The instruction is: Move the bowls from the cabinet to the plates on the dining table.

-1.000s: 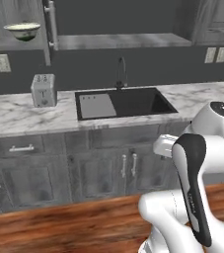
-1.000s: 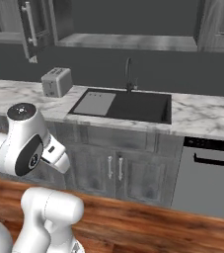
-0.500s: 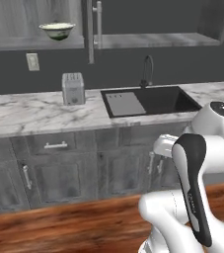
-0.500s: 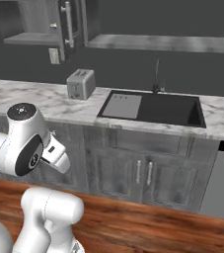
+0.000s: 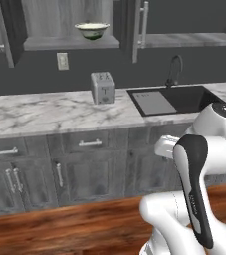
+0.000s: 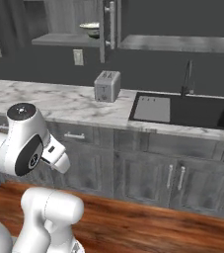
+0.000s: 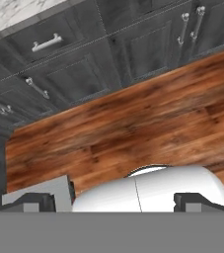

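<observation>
One pale cream-green bowl [image 5: 91,30] stands on the shelf of the open dark grey cabinet [image 5: 50,15], high above the counter. In the right base view the bowl [image 6: 90,29] is half hidden behind the cabinet door's edge. My arm is folded low in front of the base, well below and short of the bowl. In the hand view my gripper [image 7: 113,201] points down at the wood floor, its fingertips [image 7: 32,201] wide apart with nothing between them. The plates and the dining table are out of view.
A silver toaster [image 5: 102,87] stands on the marble counter [image 5: 35,112], left of the black sink [image 5: 176,98] and its faucet [image 5: 173,69]. Low drawers and doors [image 5: 89,144] run beneath. The open cabinet door [image 5: 134,27] juts out right of the bowl.
The whole scene has slid to the right in both base views, so the base has driven left along the counter. The bowl now sits nearer the middle. The arm's pose is unchanged.
</observation>
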You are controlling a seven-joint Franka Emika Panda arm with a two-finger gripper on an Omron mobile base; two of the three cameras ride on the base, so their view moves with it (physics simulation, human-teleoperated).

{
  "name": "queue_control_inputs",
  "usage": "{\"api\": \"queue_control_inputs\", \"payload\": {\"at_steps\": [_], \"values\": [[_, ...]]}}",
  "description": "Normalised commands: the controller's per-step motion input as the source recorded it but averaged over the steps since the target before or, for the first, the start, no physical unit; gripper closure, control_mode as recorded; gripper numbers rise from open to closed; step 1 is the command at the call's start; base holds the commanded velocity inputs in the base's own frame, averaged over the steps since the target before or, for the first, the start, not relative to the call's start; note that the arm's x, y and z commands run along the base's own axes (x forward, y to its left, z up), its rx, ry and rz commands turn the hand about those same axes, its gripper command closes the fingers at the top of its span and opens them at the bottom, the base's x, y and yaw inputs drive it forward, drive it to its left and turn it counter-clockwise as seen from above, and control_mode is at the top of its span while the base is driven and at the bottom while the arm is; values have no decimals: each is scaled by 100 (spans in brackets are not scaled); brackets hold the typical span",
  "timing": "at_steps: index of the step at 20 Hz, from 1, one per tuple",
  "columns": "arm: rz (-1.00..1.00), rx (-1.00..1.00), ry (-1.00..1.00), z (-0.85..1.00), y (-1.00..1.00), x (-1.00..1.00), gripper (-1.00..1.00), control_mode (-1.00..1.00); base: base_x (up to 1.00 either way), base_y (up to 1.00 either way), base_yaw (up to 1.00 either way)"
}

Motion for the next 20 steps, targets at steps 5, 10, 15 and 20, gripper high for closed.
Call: {"api": "queue_control_inputs", "payload": {"at_steps": [5, 10, 15, 20], "values": [[0, 0, 0, 0, 0, 0, -100, 100, 12, 74, 0], [0, 0, 0, 0, 0, 0, -100, 100, 12, 71, 0], [0, 0, 0, 0, 0, 0, -100, 100, 6, 24, 0], [0, 0, 0, 0, 0, 0, -100, 100, 0, 0, 0]]}}
